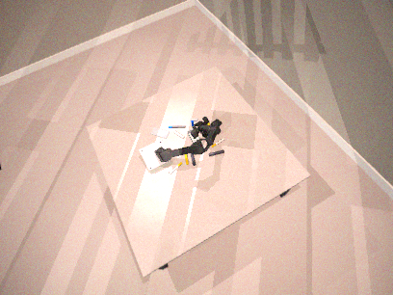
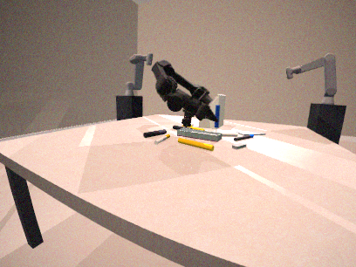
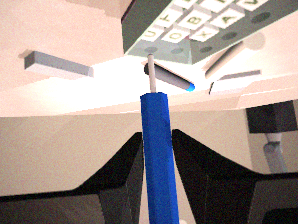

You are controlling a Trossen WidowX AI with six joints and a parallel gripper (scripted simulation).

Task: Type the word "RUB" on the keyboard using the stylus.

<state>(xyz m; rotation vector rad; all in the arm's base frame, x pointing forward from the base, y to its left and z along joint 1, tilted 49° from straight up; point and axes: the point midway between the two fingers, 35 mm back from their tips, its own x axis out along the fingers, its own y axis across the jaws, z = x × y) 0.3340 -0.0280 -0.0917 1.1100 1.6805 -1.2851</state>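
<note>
My gripper (image 3: 157, 137) (image 2: 216, 119) is shut on the blue stylus (image 3: 158, 160) (image 2: 217, 114) (image 1: 193, 123), held roughly upright with its thin pale tip exposed. The grey-green keyboard (image 3: 135, 36) (image 2: 199, 135) has white lettered keys; in the wrist view U, B, X and A can be read. The tip shows over the keyboard's edge strip, close to the U key. Whether it touches anything cannot be told. In the exterior view, the stylus appears beyond the keyboard's right part. The arm hides part of the keyboard in the top view.
A black cylinder (image 2: 154, 133), a yellow cylinder (image 2: 195, 144), a white-and-yellow pen (image 2: 162, 139), a blue-tipped dark pen (image 2: 244, 137) (image 3: 172, 78) and a small grey block (image 2: 239, 147) (image 3: 59, 65) lie around the keyboard. Two grey arms stand on black pedestals in the background.
</note>
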